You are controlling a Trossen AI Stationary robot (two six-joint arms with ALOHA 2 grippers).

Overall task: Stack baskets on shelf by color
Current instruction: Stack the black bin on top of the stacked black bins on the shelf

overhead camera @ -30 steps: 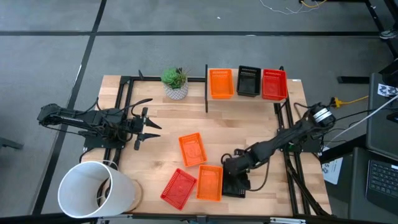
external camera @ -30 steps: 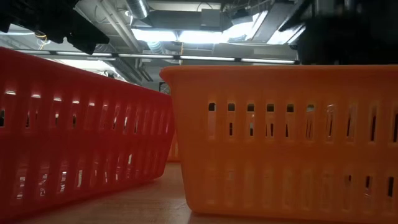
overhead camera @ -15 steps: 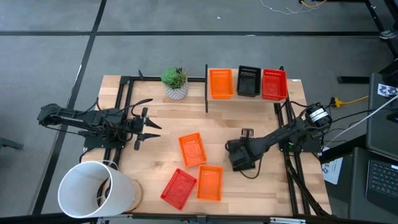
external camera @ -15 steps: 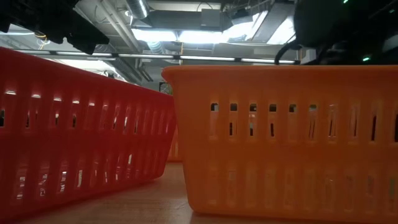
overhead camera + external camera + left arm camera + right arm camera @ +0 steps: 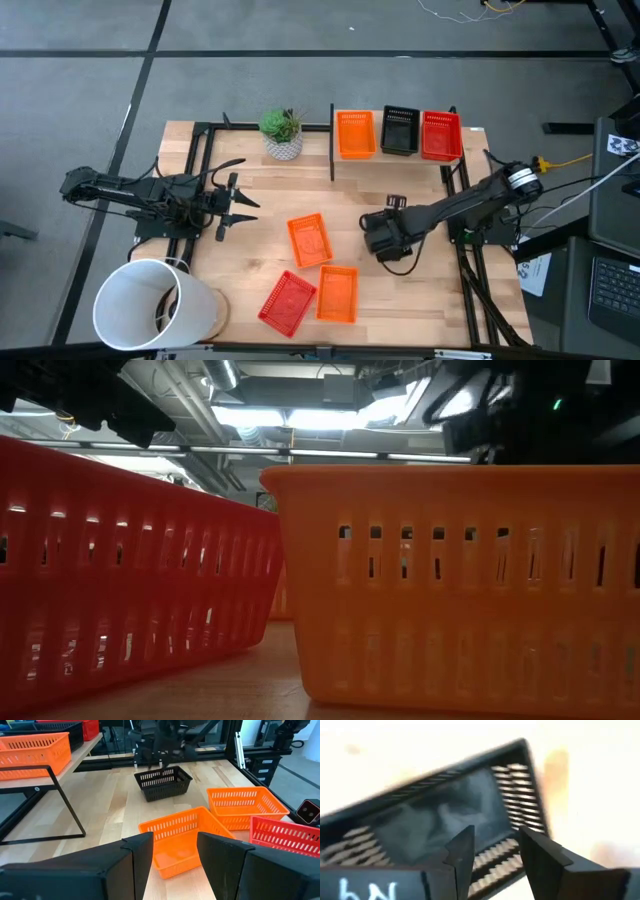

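A potted plant (image 5: 283,133) and big white bucket (image 5: 155,305) stand on the table (image 5: 420,310).

I've got the left arm (image 5: 130,192) stretched out low and nearly level, wrist in line with the forearm. The left gripper (image 5: 240,205) hangs at its tip, its 2 dark fingers (image 5: 137,857) parted with a clear gap between them and nothing in it.

The right arm (image 5: 460,205) reaches out on a slant from its base, elbow slightly bent, wrist tipped downward. The right gripper (image 5: 385,235) points down, and its 2 fingers (image 5: 465,850) are partly open above the black basket (image 5: 162,782), not gripping it.
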